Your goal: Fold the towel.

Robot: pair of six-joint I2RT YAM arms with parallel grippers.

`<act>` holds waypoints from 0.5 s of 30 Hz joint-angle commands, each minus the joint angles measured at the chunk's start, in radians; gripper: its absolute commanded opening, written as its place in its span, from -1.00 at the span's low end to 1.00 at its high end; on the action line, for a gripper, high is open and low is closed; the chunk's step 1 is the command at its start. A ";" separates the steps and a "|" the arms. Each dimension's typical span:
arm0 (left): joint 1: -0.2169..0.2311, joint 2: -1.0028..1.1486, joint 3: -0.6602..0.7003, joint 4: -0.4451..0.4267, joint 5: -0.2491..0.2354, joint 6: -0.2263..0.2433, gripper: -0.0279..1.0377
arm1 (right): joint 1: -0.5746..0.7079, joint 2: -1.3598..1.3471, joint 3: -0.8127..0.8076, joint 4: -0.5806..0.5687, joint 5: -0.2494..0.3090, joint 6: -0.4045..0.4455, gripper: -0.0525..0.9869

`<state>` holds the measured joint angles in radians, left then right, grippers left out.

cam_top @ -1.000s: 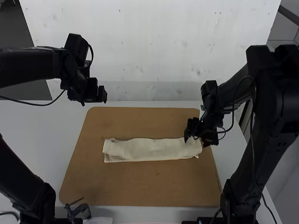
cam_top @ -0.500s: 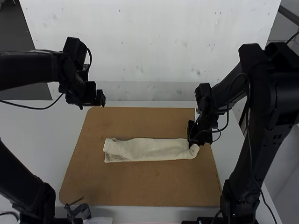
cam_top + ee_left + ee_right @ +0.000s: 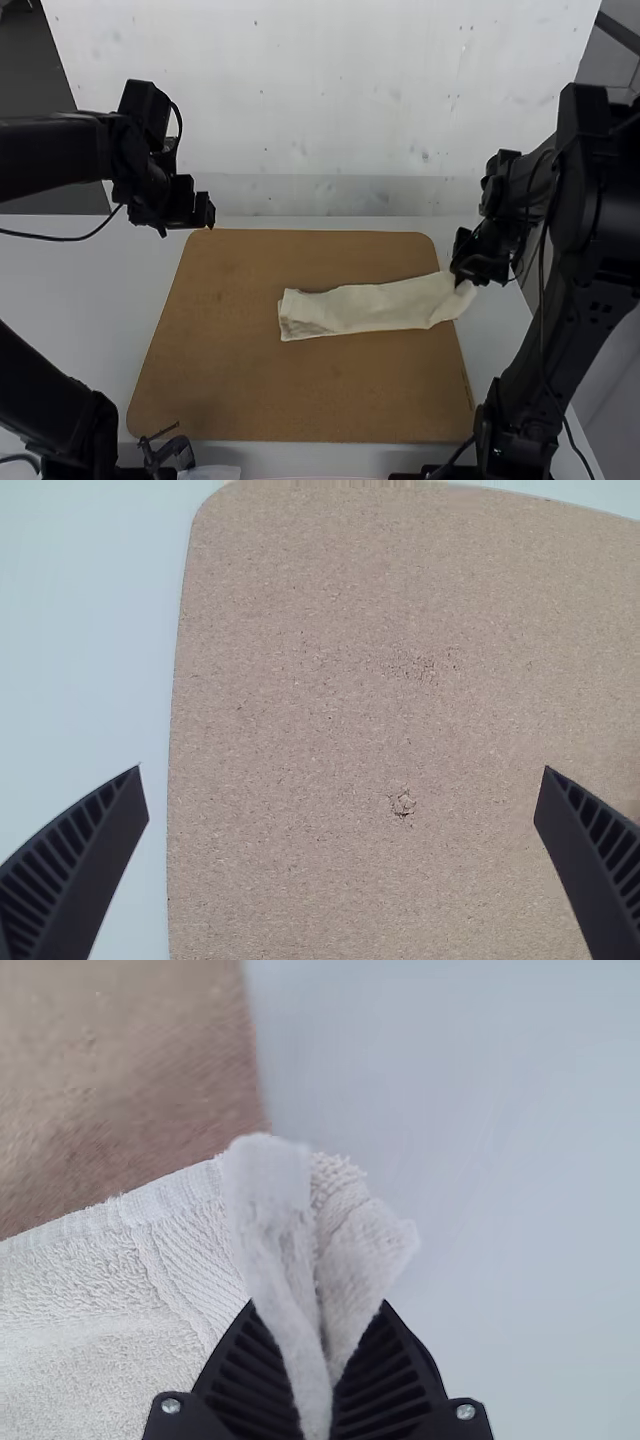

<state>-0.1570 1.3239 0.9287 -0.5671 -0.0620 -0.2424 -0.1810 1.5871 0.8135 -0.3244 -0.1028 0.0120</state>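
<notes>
Towel on board, mostly R of ctr; its R end past board's R edge, btwn R gripper's fingers. Board on table. L gripper nr board's far L corner.

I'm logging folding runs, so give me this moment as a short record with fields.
towel: white terry cloth, folded into a narrow strip
towel position: mostly on the brown board, one end past its right edge in the high view
right gripper: shut on that end
left gripper: open, fingers wide apart
</notes>
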 commanded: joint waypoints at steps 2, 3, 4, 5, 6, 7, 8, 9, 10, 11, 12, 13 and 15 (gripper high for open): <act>0.019 -0.034 -0.016 0.007 0.021 0.025 0.95 | -0.146 0.036 0.069 -0.004 0.018 -0.132 -0.86; 0.022 -0.035 -0.019 0.007 0.022 0.026 0.95 | -0.173 0.054 0.084 -0.005 0.018 -0.145 -0.86; 0.025 -0.038 -0.021 0.007 0.024 0.026 0.95 | -0.199 0.073 0.101 -0.007 0.018 -0.158 -0.86; 0.028 -0.040 -0.022 0.007 0.027 0.028 0.95 | -0.218 0.082 0.116 -0.013 0.018 -0.168 -0.86; 0.033 -0.040 -0.024 0.007 0.033 0.029 0.95 | -0.233 0.094 0.131 -0.024 0.020 -0.176 -0.86; 0.037 -0.040 -0.024 0.007 0.036 0.029 0.95 | -0.241 0.096 0.144 -0.038 0.022 -0.184 -0.86; 0.039 -0.040 -0.024 0.007 0.036 0.031 0.95 | -0.244 0.097 0.151 -0.047 0.022 -0.184 -0.86; 0.039 -0.040 -0.024 0.007 0.036 0.031 0.95 | -0.242 0.091 0.151 -0.050 0.023 -0.184 -0.86; 0.039 -0.040 -0.025 0.009 0.036 0.031 0.95 | -0.235 0.085 0.150 -0.058 0.022 -0.184 -0.86; 0.039 -0.040 -0.027 0.009 0.036 0.031 0.95 | -0.222 0.073 0.148 -0.070 0.022 -0.184 -0.86; 0.039 -0.040 -0.028 0.010 0.036 0.031 0.95 | -0.198 0.053 0.144 -0.081 0.022 -0.178 -0.86; 0.039 -0.040 -0.031 0.013 0.036 0.031 0.95 | -0.170 0.034 0.139 -0.088 0.023 -0.168 -0.86; 0.040 -0.040 -0.034 0.016 0.036 0.031 0.95 | -0.094 -0.006 0.130 -0.097 0.034 -0.127 -0.86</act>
<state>-0.1246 1.3098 0.9047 -0.5602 -0.0399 -0.2245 -0.3786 1.6627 0.9371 -0.4118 -0.0788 -0.1448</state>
